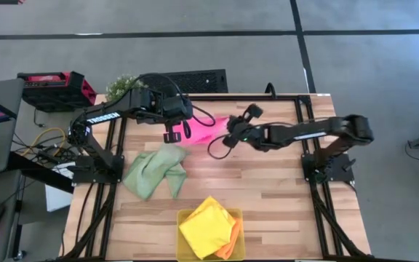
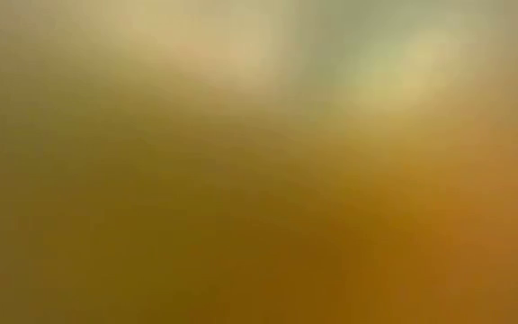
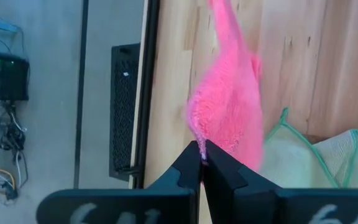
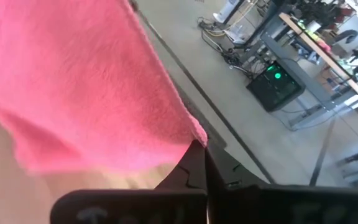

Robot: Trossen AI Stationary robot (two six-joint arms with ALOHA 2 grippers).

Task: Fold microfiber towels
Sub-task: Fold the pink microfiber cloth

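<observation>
High view gives four towels total, one of each colour. The pink towel (image 1: pixel 204 129) is stretched between the two grippers near the table's (image 1: pixel 282 189) far edge, roughly centre. The green towel (image 1: pixel 155 172) lies crumpled on the wood on the left side, just below the left gripper (image 1: pixel 172 136). The yellow towel (image 1: pixel 206 225) sits in a yellow tray (image 1: pixel 182 251) at the near edge, and the orange towel (image 1: pixel 231 240) peeks out from under it on the right side of that same tray. So one tray, two towels in it, one loose on the table, one held.

Left wrist view shows the left gripper's fingers (image 3: pixel 188 163) pinched tight together on an edge of the pink towel (image 3: pixel 229 106), with the green one (image 3: pixel 316 158) just beside it. Right wrist view is the same deal: the right gripper (image 4: pixel 202 149) is clamped closed on a corner of the pink towel (image 4: pixel 73 81), which fills the upper left of that shot. In the high view the right gripper (image 1: pixel 233 132) is at the pink towel's right end.

Low view is just a yellow-orange blur, can't make out anything there.
</observation>
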